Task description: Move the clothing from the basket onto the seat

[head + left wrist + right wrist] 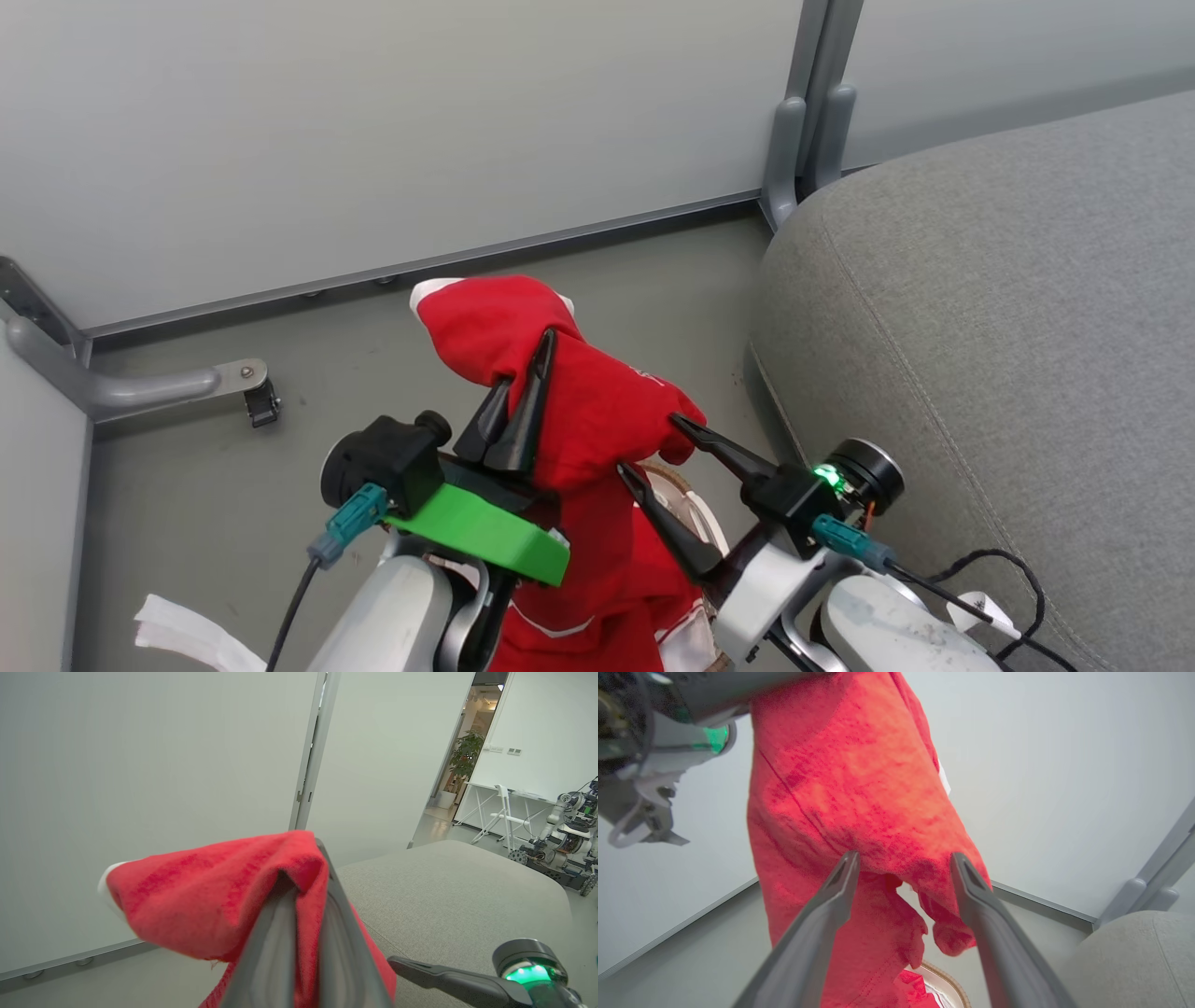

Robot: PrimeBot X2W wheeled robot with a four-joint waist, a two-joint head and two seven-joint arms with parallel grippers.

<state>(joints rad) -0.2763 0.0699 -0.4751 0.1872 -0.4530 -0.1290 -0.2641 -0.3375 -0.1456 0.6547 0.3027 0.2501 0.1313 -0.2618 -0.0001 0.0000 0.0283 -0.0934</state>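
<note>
left gripper (527, 359) clenched on clothing (597, 411), which hangs just left of seat (980, 308), not yet over it. right gripper (647, 442) released, jaws astride lower fold. judgement: raise high, swing toward seat so trailing hem clears basket (947, 977) beside seat; let go only over seat.

Clothing (597, 411): soft red cloth, matt, slightly fuzzy nap, white trim at one end; seat (1008, 308): grey woven upholstery, matt, coarse-grained, with a stitched seam. Left end effector (528, 357) and right end effector (646, 443): dark, smooth plastic with a dull sheen; the green mount (485, 537) looks like matt plastic, and the pale forearm shell (392, 616) like glossy plastic. Basket (945, 982): rim brown and woven; wall panels (373, 140) smooth and matt, post (810, 112) satin grey metal, floor (215, 485) flat, matt grey.
</note>
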